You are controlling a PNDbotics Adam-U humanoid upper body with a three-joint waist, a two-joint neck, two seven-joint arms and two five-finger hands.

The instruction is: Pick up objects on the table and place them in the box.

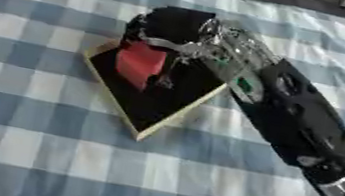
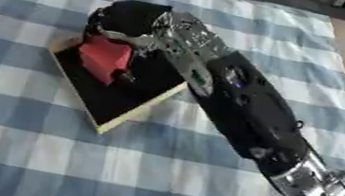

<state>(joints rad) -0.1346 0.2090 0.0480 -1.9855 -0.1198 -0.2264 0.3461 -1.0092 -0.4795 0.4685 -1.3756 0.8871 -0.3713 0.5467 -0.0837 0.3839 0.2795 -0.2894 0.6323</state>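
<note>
Right hand (image 1: 170,31) over box (image 1: 164,114), mid-tabletop (image 1: 17,144), fingers curled round red block (image 1: 140,64), not yet released. No other loose objects visible. Left hand unseen.

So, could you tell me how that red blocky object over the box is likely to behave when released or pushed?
The red blocky object has flat faces, so it probably won't roll. It keeps its shape in the right hand, suggesting it's stiff. It sits tilted over the dark shallow box, so it may tip flat.

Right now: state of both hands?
Right hand: over the box, fingers curled round the red block.
Left hand: not in view.
</note>
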